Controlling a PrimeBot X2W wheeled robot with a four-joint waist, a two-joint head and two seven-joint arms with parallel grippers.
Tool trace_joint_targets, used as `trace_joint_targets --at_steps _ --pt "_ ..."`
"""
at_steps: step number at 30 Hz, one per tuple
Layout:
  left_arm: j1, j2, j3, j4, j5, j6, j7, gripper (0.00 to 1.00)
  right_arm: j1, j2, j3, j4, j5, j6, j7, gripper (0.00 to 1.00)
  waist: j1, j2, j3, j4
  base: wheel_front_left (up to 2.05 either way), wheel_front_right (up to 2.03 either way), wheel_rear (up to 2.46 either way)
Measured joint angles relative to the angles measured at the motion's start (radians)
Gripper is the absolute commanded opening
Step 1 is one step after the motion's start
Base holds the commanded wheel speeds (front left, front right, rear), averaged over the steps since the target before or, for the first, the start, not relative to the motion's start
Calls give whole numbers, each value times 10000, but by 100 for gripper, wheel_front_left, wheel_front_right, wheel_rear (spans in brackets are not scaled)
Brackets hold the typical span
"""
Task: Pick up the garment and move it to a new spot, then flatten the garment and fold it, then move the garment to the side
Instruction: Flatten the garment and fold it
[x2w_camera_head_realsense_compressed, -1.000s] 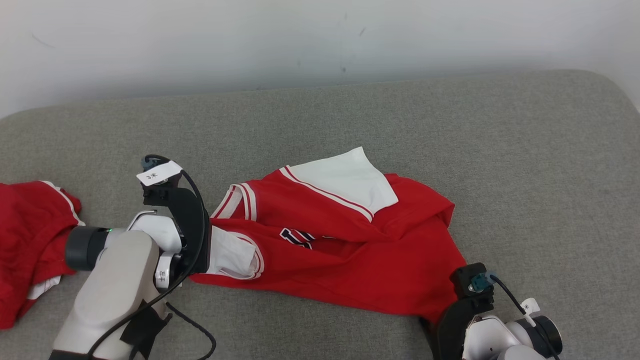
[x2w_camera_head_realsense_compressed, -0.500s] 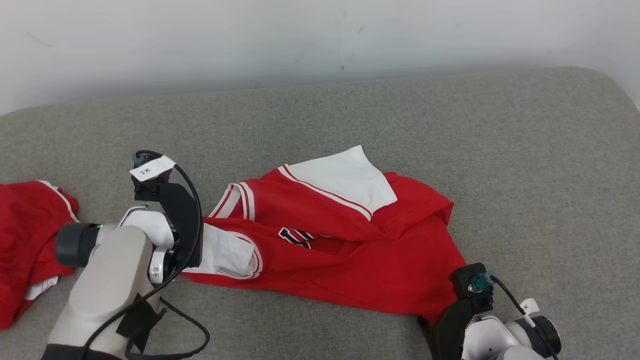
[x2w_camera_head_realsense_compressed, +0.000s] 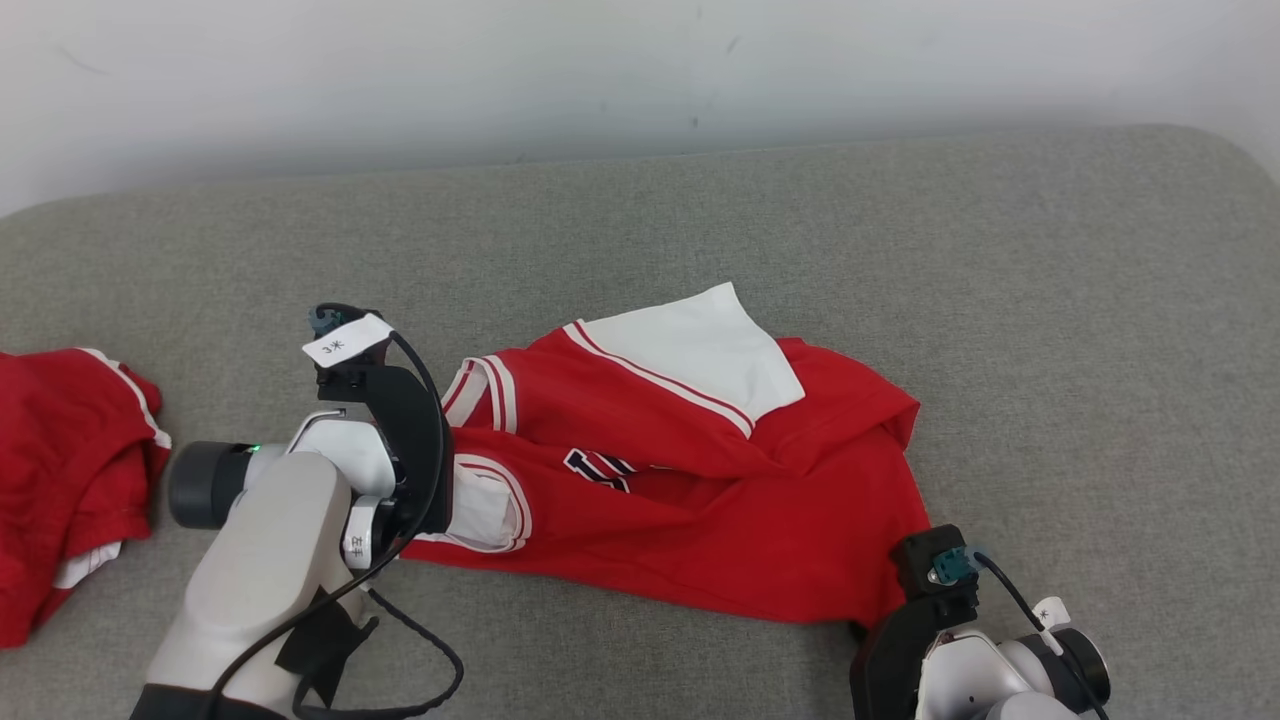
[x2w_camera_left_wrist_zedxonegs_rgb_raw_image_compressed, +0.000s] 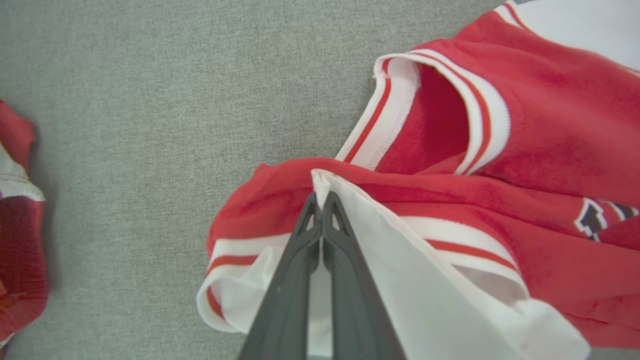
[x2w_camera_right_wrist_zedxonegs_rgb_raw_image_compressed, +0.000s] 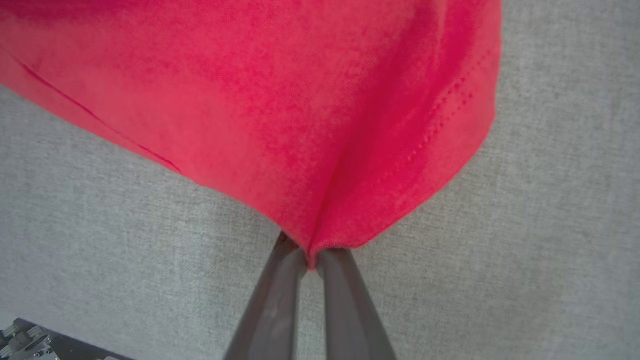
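The garment is a red jersey with white and red striped trim and a white panel, lying crumpled on the grey cushion. In the left wrist view my left gripper is shut on a fold of white lining and red cloth at the garment near an armhole. My left wrist hovers over the jersey's left end. In the right wrist view my right gripper is shut on the red hem corner of the garment. My right wrist sits at that lower right corner.
A second red garment lies bunched at the cushion's left edge, also in the left wrist view. The grey cushion stretches back to a white wall and rounds off at the far right.
Both grippers have gone from open to shut on the garment. The left arm has shifted right, bunching the jersey's left end. The camera has shifted slightly.
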Motion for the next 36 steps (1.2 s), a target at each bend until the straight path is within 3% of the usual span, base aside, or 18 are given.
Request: trace_joint_targets --at_steps 8,24,36 --pt "-50 -205 224 -35 -161 42 -754 0 59 -54 -127 -215 42 0 -201 0 0 0 -163 157 0 0 0" --pt "-896 -610 1074 -1164 -842 73 -4311 0 -408 102 -2274 -2380 1342 -15 -1902 0 -2 0 -1305 77 0 0 0" --pt "-825 -719 1524 -3707 -1476 -23 -6253 0 209 138 -3618 -4656 2383 -102 -2343 0 -2 -1 -2024 -252 0 0 0"
